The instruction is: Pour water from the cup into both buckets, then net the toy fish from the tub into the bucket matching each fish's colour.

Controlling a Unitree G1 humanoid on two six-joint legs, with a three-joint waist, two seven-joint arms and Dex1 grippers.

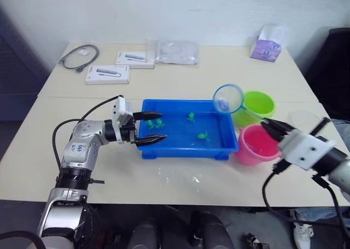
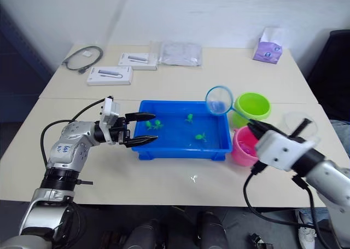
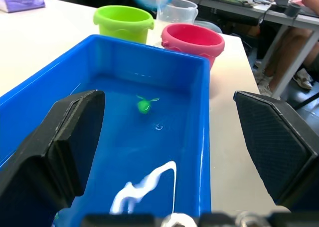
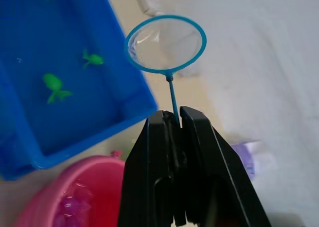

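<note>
While our right gripper (image 4: 175, 122) clamps the net (image 1: 228, 98) by its handle, hoop raised over the blue tub (image 1: 180, 149) corner beside the green bucket (image 1: 258, 104), our left gripper (image 1: 155, 128) gapes empty at the tub's other end. Green fish (image 1: 203, 135) float; pink bucket (image 1: 256, 145) adjoins.

The left arm (image 1: 82, 150) is a chain of silver-grey metal housings with a ribbed black ring lower down and small blue lettering printed on the forearm shell. A black cable (image 1: 71, 126) loops out from it and back to a white block at the wrist. Its gripper (image 1: 154, 128) has two tapered black fingers (image 3: 70, 142) with flat, finely textured pads. The right arm (image 1: 333, 167) ends in a boxy white wrist housing (image 1: 303, 148) dotted with small dark screws, with black cables (image 1: 273, 197) drooping beneath. Its gripper (image 4: 173, 118) also has smooth black fingers.
</note>
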